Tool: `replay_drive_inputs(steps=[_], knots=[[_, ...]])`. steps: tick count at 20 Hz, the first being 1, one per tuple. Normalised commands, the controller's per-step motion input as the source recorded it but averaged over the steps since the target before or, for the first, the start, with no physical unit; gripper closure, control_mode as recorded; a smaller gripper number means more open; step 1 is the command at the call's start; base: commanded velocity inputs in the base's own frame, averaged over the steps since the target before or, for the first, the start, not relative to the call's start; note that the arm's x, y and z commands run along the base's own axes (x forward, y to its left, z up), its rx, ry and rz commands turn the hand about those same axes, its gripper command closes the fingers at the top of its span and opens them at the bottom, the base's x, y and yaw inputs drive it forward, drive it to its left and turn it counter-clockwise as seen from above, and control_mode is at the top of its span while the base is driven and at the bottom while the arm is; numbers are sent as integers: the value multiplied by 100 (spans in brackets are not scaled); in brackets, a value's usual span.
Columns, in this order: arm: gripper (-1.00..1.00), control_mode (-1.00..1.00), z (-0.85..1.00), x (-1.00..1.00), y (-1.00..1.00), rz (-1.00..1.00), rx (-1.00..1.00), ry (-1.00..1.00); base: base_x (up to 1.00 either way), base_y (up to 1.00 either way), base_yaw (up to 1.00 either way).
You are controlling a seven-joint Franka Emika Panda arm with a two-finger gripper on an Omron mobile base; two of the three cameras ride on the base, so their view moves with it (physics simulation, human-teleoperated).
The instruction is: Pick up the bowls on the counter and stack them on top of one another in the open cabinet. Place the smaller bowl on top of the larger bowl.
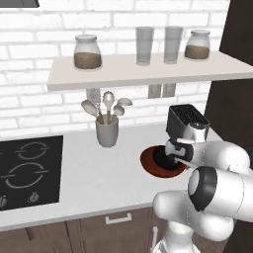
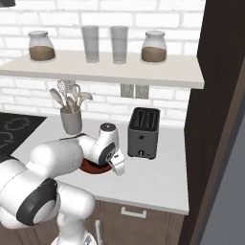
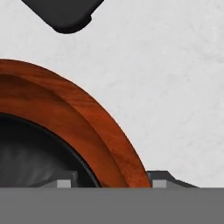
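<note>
- While the tool [image 3: 111, 180] straddles the wide reddish-brown glossy bowl's [image 3: 94, 118] rim, jaws apart, gripping nothing, a thin pinch could slip.
- Small glossy black bowl [image 1: 163, 157] nested inside it could slide out.

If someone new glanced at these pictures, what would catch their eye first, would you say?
Probably the white arm bent low over the reddish-brown bowl on the counter, its gripper straddling the bowl's rim. The black bowl sits inside it. Behind stand a black toaster and a grey utensil cup.
</note>
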Motion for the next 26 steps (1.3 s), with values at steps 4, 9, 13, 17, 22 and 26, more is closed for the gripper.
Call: replay_drive_inputs(steps=[4,9,13,17,22,26], knots=[[100,-100,76,-32,0,0,0,0,0,0,0],[100,-100,100,-88,0,0,2,0,0,0,0],[100,-100,100,-96,0,0,6,0,0,0,0],[100,-100,100,-88,2,2,9,0,0,0,0],[100,-100,100,-79,2,0,6,-8,0,0,0],[100,-100,100,-35,40,3,17,-11,0,0,0]])
